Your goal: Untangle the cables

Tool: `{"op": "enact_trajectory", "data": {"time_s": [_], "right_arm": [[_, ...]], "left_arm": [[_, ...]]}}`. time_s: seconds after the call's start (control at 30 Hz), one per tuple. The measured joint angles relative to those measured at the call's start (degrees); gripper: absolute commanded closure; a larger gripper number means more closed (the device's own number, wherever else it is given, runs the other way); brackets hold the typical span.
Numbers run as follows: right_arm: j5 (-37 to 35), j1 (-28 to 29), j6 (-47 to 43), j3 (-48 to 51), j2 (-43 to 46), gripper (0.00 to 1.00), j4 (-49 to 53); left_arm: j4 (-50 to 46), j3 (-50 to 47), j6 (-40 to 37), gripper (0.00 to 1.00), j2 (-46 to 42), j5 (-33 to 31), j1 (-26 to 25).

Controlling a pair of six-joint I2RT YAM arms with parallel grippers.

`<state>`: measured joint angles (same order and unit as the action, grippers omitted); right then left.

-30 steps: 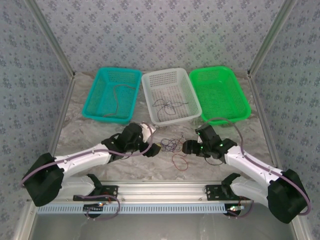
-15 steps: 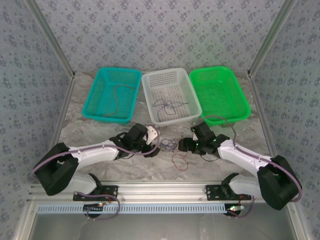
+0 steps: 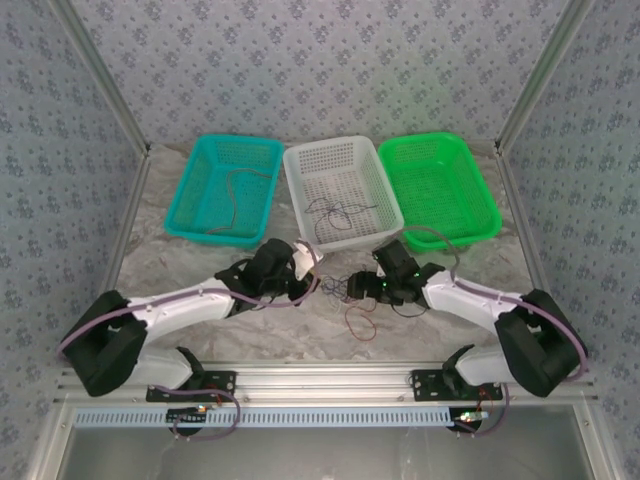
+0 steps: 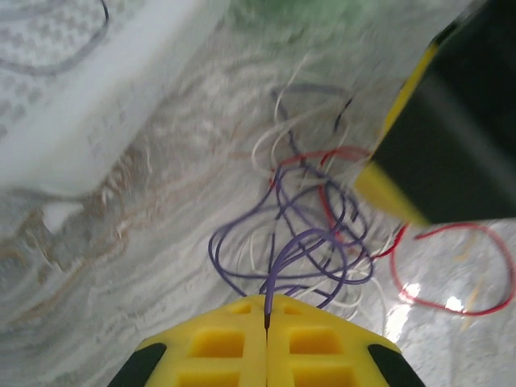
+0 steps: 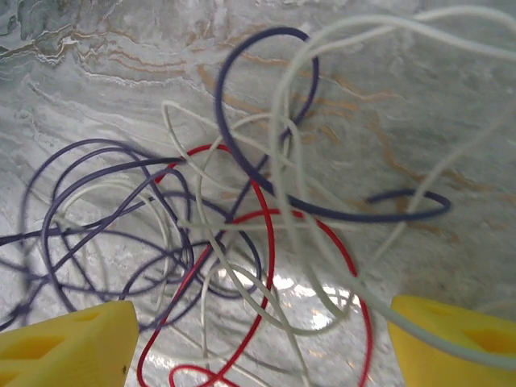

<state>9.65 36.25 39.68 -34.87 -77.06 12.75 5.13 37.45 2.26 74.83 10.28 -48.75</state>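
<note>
— So, what is the left gripper point(image 4: 266, 313) doing at the bottom centre of its wrist view?
— Its yellow fingers point(image 4: 218, 347) are pressing together, pinching a purple wire point(image 4: 278, 266) that is rising into the cables point(image 4: 310, 226) tangled mid-frame.
— And the right gripper point(image 5: 258, 326)?
— Its fingertips point(image 5: 64, 351) are sitting spread at the lower corners of its own view, with purple, red and pale loops lying between them on the marbled table point(image 5: 97, 72).
— Where is the tangle lying overhead?
— At centre, between both grippers, with a red loop point(image 3: 360, 322) just below it. Farther up, the teal basket point(image 3: 215, 175), white basket point(image 3: 345, 165) and green basket point(image 3: 438, 185) are standing in a row, and thin wires are lying in the teal and white ones.
</note>
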Motion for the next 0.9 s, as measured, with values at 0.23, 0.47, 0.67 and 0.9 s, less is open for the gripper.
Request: {"op": "enact_trajectory", "data": {"time_s": [0.23,0.47,0.67,0.9], "right_arm": [[-3.3,0.4,1.4,-2.6,-5.3,0.23,0.4],[-3.5,0.4,2.8,-2.4,-5.4,0.20,-0.2],[-3.3,0.4,2.9,-1.7,-4.5,0.16,-1.1],[-9.0,1.3,-0.3,1.5,2.3,0.16,-0.3]], "left_arm": [[-0.5,2.3,0.9,0.95,-12.7,0.4,0.0],[-1.0,2.5,1.3,0.95,-21.1,-1.8,0.0],[-1.3,6.8,1.2,0.93,-22.8,-2.6,0.0],[-3.0,10.8,0.8,0.91,-21.1,-6.8,0.0]]}}
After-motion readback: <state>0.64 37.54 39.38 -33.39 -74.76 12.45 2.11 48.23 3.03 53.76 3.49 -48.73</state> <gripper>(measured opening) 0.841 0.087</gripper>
